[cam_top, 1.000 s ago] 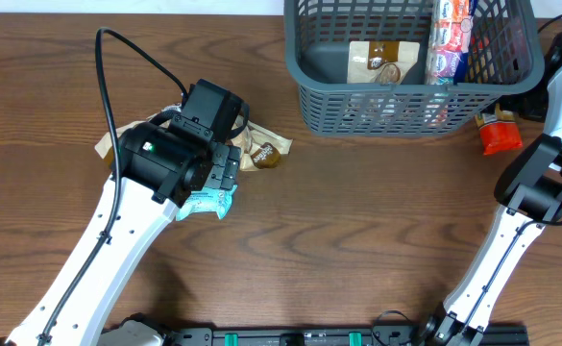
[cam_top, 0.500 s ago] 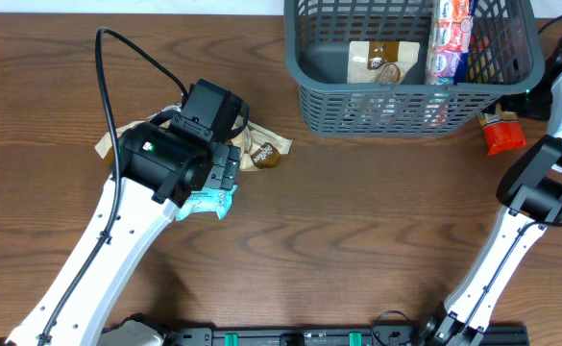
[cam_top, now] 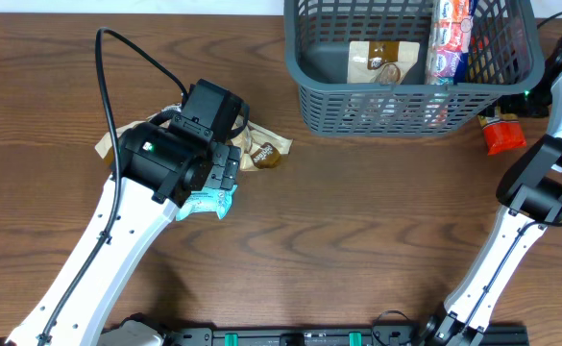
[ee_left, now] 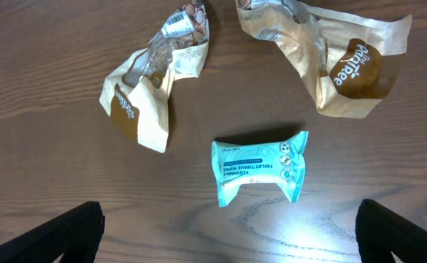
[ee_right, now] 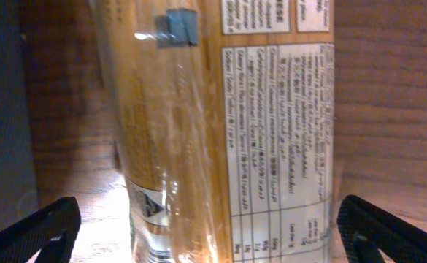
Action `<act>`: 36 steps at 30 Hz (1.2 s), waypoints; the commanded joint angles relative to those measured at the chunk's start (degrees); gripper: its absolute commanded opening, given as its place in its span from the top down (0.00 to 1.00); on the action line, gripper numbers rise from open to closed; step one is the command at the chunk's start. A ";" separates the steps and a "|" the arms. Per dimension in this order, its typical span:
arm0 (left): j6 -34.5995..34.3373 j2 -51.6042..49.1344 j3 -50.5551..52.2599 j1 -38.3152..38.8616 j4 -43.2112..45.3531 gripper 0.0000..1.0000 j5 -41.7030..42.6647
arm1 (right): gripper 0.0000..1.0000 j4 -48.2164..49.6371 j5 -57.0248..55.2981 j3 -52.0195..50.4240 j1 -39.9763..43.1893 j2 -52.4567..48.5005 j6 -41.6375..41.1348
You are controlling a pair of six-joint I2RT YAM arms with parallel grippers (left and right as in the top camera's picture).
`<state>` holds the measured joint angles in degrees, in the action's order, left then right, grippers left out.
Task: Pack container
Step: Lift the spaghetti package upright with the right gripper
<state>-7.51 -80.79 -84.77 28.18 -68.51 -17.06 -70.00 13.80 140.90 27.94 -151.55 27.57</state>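
The container (cam_top: 396, 93), a dark grey-blue slotted basket, stands at the table's far right and holds a brown packet (cam_top: 374, 60) and a colourful packet (cam_top: 451, 38). My left gripper (ee_left: 231, 237) hangs open above a teal tissue packet (ee_left: 260, 166), which lies flat just ahead of the fingertips (ee_left: 71, 232). My right gripper (ee_right: 213, 237) is open beside the container wall (ee_right: 1, 109). An orange packet with a printed label (ee_right: 228, 124) lies between its wide-spread fingers. That orange packet (cam_top: 500, 135) sits by the container's near right corner.
Two crumpled beige-and-brown snack packets (ee_left: 151, 88) (ee_left: 330, 58) lie beyond the teal packet. In the overhead view one brown packet (cam_top: 264, 152) pokes out from under the left arm (cam_top: 165, 163). The right arm (cam_top: 540, 183) stands along the table's right edge.
The right arm has shifted slightly by the container's corner. The left arm and the packets under it have not moved.
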 commanded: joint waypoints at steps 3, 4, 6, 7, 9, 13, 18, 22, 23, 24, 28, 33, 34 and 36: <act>-0.68 -0.46 0.22 -0.26 -0.04 0.01 -0.15 | 0.01 -0.02 -2.47 -1.66 0.26 -0.46 1.22; -0.68 -0.46 0.22 -0.26 -0.02 0.01 -0.15 | 0.01 0.07 -2.47 -1.99 0.26 -0.46 1.22; -0.68 -0.46 0.22 -0.26 -0.02 0.01 -0.15 | 0.01 0.48 -2.45 -3.17 0.26 -0.46 1.22; -0.68 -0.46 0.22 -0.26 -0.04 0.01 -0.15 | 0.01 0.98 -2.47 -4.02 0.26 -0.46 1.22; -0.68 -0.46 0.22 -0.26 -0.04 0.01 -0.15 | 0.01 1.77 -2.45 -5.64 0.26 -0.46 1.20; -0.68 -0.46 0.22 -0.26 -0.04 0.01 -0.15 | 0.13 3.13 -2.56 -8.46 0.26 -0.46 0.39; -0.66 -0.46 0.22 -0.26 -0.02 0.01 -0.17 | 0.98 4.85 -2.89 -9.01 0.31 -0.44 -4.28; -0.66 -0.46 0.22 -0.26 -0.02 0.01 -0.17 | 0.99 6.38 -2.86 -8.90 0.31 -0.44 -8.04; -0.66 -0.46 0.22 -0.26 -0.02 0.01 -0.17 | 0.99 6.64 -2.86 -8.81 0.31 -0.35 -9.05; -0.66 -0.46 0.22 -0.26 -0.02 0.01 -0.17 | 0.99 6.64 -2.91 -8.55 0.33 -0.26 -9.90; -0.66 -0.46 0.22 -0.26 -0.02 0.01 -0.17 | 0.99 5.73 -2.89 -5.31 1.27 0.72 -14.67; -0.68 -0.46 0.22 -0.26 -0.04 0.02 -0.15 | 0.99 2.36 -2.82 3.06 4.13 4.46 -19.50; -0.68 -0.46 0.22 -0.26 -0.04 0.01 -0.15 | 0.99 1.44 -2.84 4.87 4.72 5.46 -19.87; -0.68 -0.46 0.22 -0.26 -0.04 0.02 -0.15 | 0.99 -0.76 -2.89 8.63 5.97 7.96 -20.11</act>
<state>-7.51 -80.82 -84.77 28.18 -68.55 -17.06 -70.85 10.61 141.97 30.81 -148.70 10.85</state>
